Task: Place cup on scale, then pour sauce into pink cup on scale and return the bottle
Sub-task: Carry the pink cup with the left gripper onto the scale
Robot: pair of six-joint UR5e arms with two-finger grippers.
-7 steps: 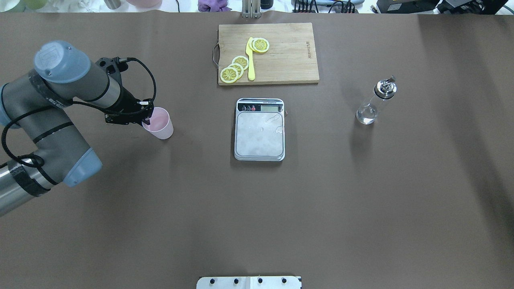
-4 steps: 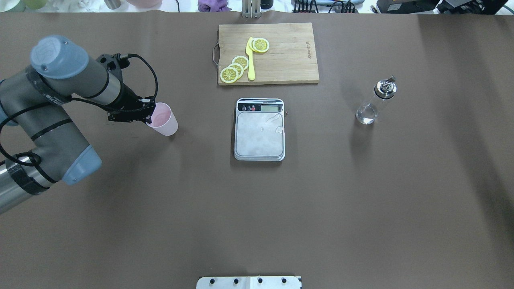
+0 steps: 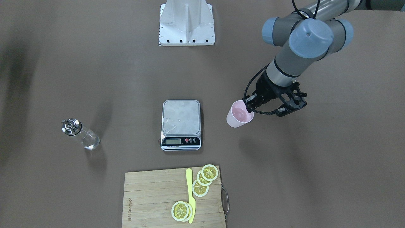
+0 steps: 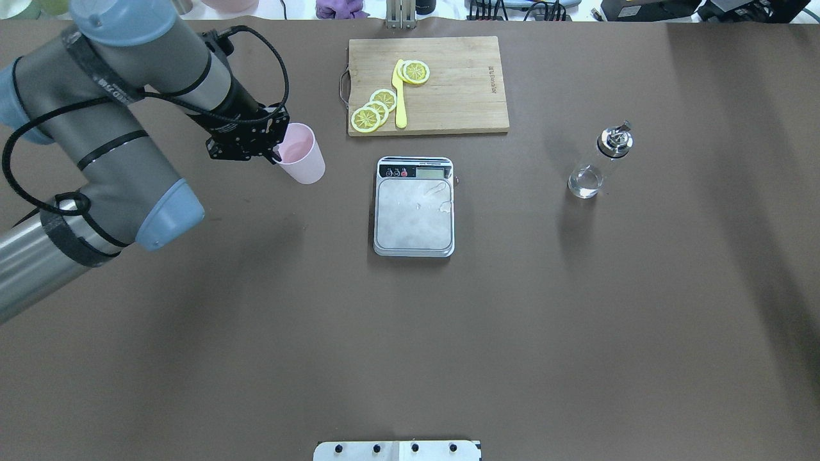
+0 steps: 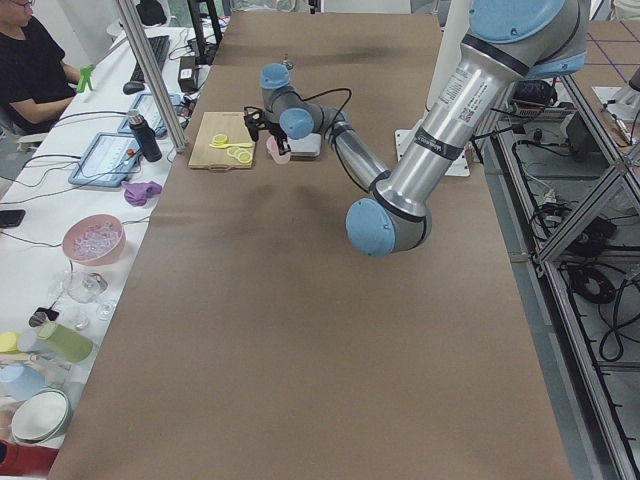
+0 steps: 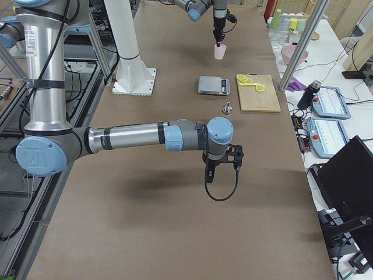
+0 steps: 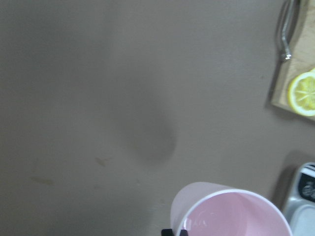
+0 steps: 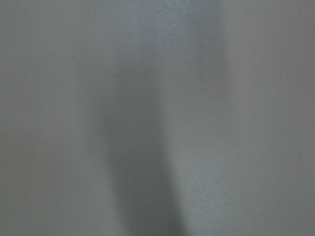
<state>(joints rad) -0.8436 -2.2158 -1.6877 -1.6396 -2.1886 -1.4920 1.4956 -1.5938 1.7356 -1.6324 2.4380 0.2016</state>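
Observation:
My left gripper point(image 4: 277, 153) is shut on the rim of the pale pink cup point(image 4: 302, 157) and holds it in the air, left of the scale point(image 4: 414, 214) and a little behind it. The cup point(image 3: 239, 117) hangs tilted; its open mouth shows in the left wrist view point(image 7: 231, 216). The scale's steel platform point(image 3: 181, 118) is bare. The clear glass bottle point(image 4: 592, 173) with a metal pourer stands upright to the right of the scale. My right gripper point(image 6: 210, 172) shows only in the exterior right view, over bare table; I cannot tell if it is open or shut.
A wooden cutting board point(image 4: 461, 96) with lemon slices point(image 4: 375, 109) and a yellow knife point(image 4: 400, 96) lies just behind the scale. The robot's base plate point(image 3: 186, 23) is at the near table edge. The table top is brown.
My left arm has lifted the cup and carried it right and toward the far side, closer to the scale and the cutting board. The bottle and scale have not moved.

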